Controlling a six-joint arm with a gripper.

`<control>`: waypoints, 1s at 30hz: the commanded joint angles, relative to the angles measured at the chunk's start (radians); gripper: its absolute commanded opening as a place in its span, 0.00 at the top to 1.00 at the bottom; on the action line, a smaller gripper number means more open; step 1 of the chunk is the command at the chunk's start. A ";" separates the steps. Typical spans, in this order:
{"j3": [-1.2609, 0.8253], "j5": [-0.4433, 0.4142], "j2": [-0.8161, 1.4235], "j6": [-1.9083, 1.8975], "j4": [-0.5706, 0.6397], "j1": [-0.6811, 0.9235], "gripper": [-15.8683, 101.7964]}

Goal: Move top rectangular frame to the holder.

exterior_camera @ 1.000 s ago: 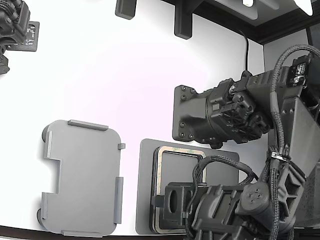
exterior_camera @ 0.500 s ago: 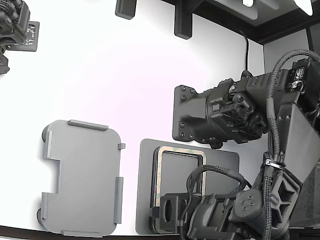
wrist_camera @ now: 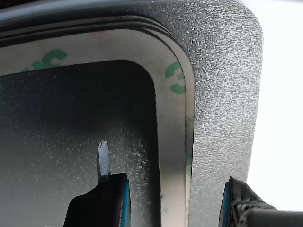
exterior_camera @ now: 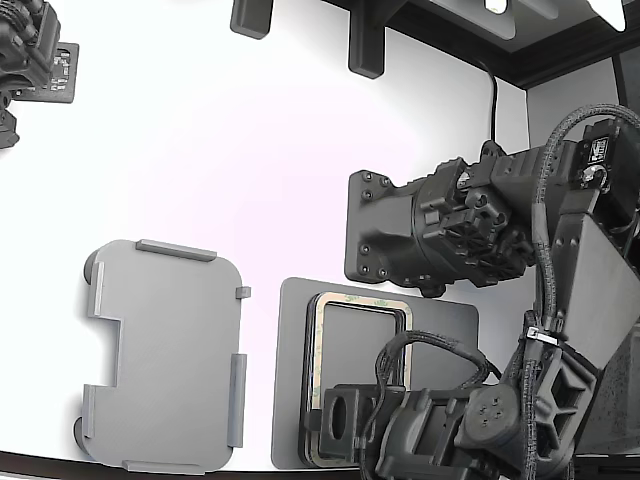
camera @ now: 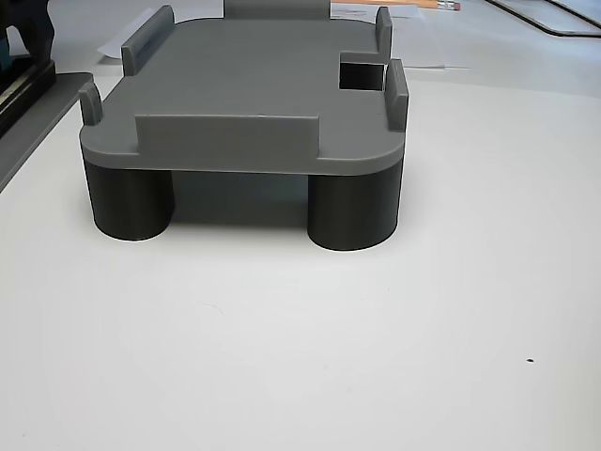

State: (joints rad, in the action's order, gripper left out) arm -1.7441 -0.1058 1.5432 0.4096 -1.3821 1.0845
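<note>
My gripper (wrist_camera: 173, 201) has its two black fingers apart, straddling one side of the thin tan rectangular frame (wrist_camera: 173, 118) without clearly touching it. That frame lies on one dark grey flat mat (exterior_camera: 290, 380). One light grey plastic holder tray (exterior_camera: 165, 355) sits apart toward the exterior view's left.

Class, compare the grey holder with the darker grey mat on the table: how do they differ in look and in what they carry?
1. The holder is lighter grey; the mat is darker.
2. The holder has raised edge tabs and a stepped notch, and stands on round feet; the mat is plain and lies flat.
3. The holder is empty; the mat carries the frame.
Both are rounded rectangles on the white table.
</note>
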 commanded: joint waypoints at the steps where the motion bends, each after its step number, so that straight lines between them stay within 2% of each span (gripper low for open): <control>1: 0.020 -0.008 0.020 0.011 0.000 -0.008 0.22; 20: 0.031 -0.032 -0.008 0.032 0.006 -0.006 0.49; 30: 0.025 -0.038 -0.011 0.037 0.008 -0.006 0.51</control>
State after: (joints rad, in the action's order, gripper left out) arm -1.7365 -0.1396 1.5171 0.4433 -1.3775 1.0861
